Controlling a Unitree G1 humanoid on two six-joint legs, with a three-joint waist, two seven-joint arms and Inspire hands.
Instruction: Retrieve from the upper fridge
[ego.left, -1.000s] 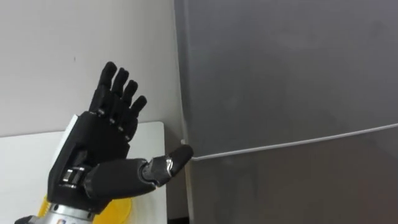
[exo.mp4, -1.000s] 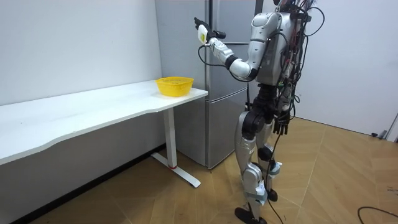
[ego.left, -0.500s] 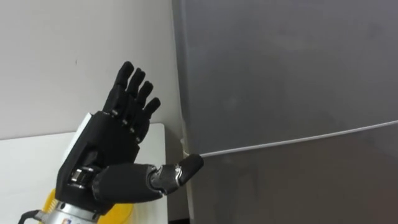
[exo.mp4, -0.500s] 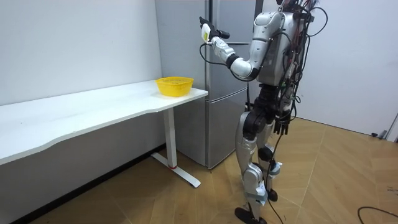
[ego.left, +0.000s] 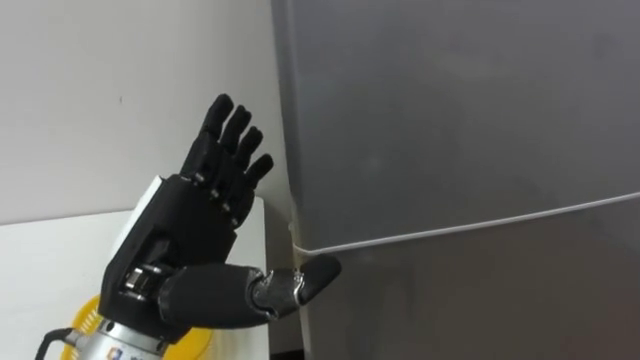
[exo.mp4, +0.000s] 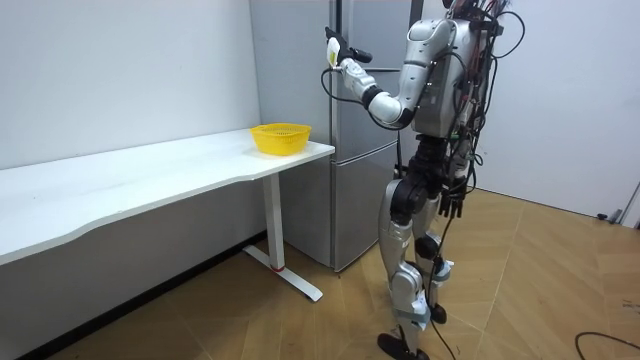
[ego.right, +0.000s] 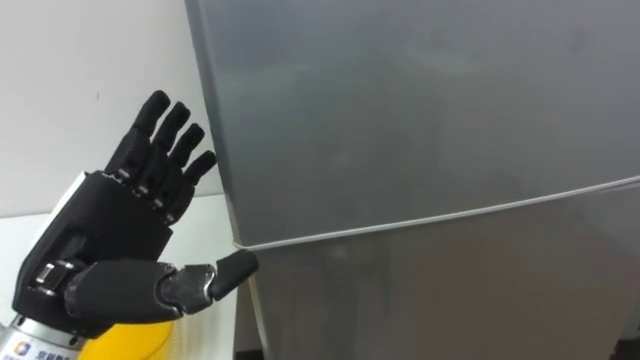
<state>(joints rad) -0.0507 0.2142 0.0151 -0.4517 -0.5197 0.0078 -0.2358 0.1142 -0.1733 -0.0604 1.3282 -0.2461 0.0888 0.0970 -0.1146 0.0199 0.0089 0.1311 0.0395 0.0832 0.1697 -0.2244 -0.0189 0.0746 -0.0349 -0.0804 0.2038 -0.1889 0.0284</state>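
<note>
The grey fridge's upper door (ego.left: 450, 120) (ego.right: 420, 110) stands closed, and a thin pale seam (ego.left: 470, 228) parts it from the lower door (ego.left: 470, 300). My left hand (ego.left: 180, 240) (ego.right: 110, 240) is raised and open beside the door's left edge, fingers straight and pointing up. Its thumb tip (ego.left: 322, 270) lies across that edge just below the seam. In the room view I stand upright facing the fridge (exo.mp4: 375, 30), left hand (exo.mp4: 335, 50) up at the upper door. My right hand (exo.mp4: 455, 203) hangs by my thigh.
A yellow basket (ego.left: 195, 345) (exo.mp4: 280, 137) sits on the end of a long white table (ego.left: 40, 270) (exo.mp4: 150, 170) against the wall, left of the fridge. Wooden floor lies behind me.
My left hand has shifted right toward the fridge. Its thumb tip now overlaps the door's edge at the seam.
</note>
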